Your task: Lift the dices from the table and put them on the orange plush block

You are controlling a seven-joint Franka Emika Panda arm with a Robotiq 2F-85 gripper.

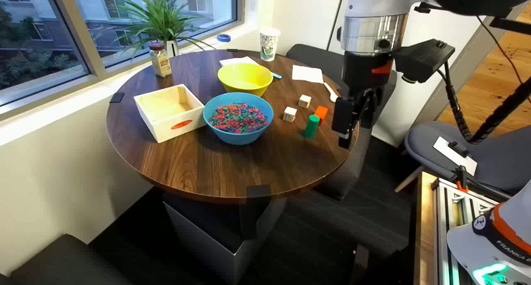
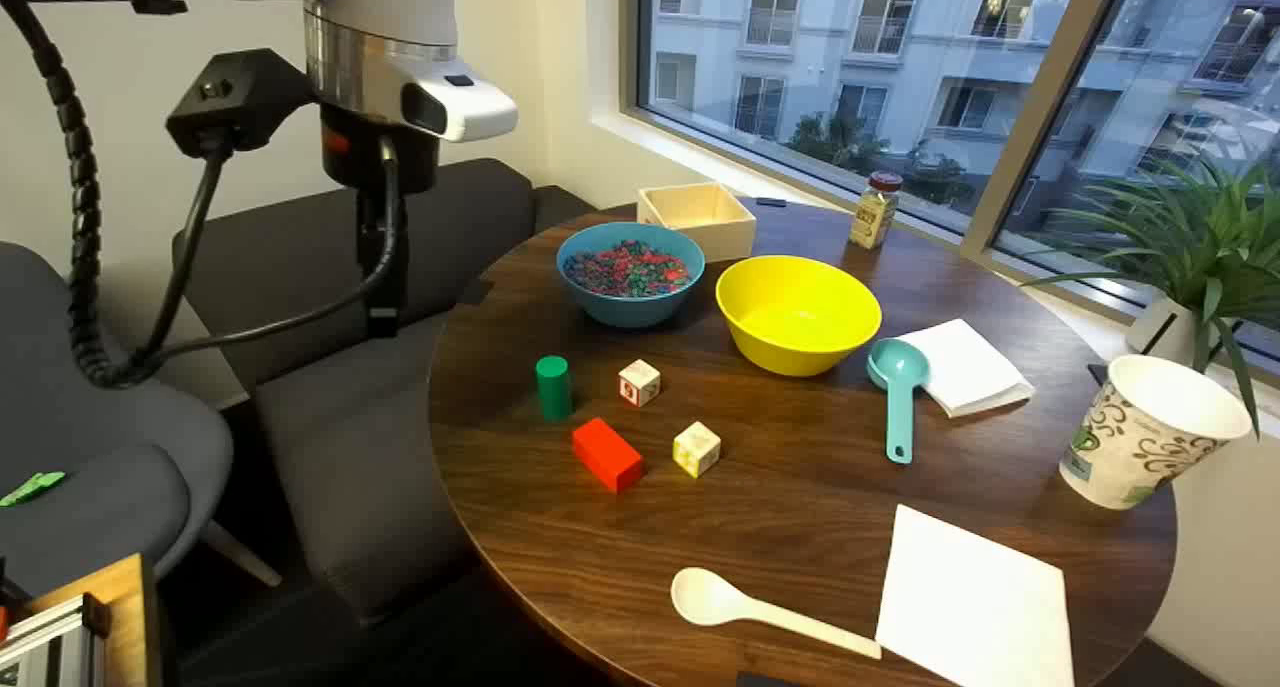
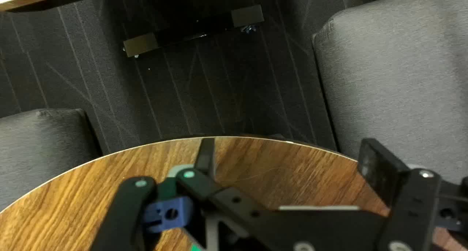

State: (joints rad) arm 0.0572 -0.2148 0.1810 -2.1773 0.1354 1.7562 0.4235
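Two small white dice sit on the wooden table [image 1: 199, 164]. One die [image 1: 289, 114] [image 2: 639, 383] is nearer the blue bowl, the other die [image 1: 304, 101] [image 2: 697, 450] farther from it. The orange plush block [image 1: 320, 114] [image 2: 608, 455] lies on the table close to both dice, with nothing on it. My gripper [image 1: 355, 132] hangs above the table's edge, beside the blocks and apart from them. In the wrist view my gripper [image 3: 292, 161] has its fingers wide apart with nothing between them. The dice and orange block do not show in the wrist view.
A green cylinder [image 1: 311, 126] [image 2: 554, 388] stands upright next to the orange block. A blue bowl [image 1: 238, 138] of colourful bits, a yellow bowl [image 2: 798, 352] and a wooden box [image 1: 178, 129] stand beyond. A spoon [image 2: 770, 615], a napkin [image 2: 975, 602] and a paper cup [image 2: 1135, 447] are also on the table.
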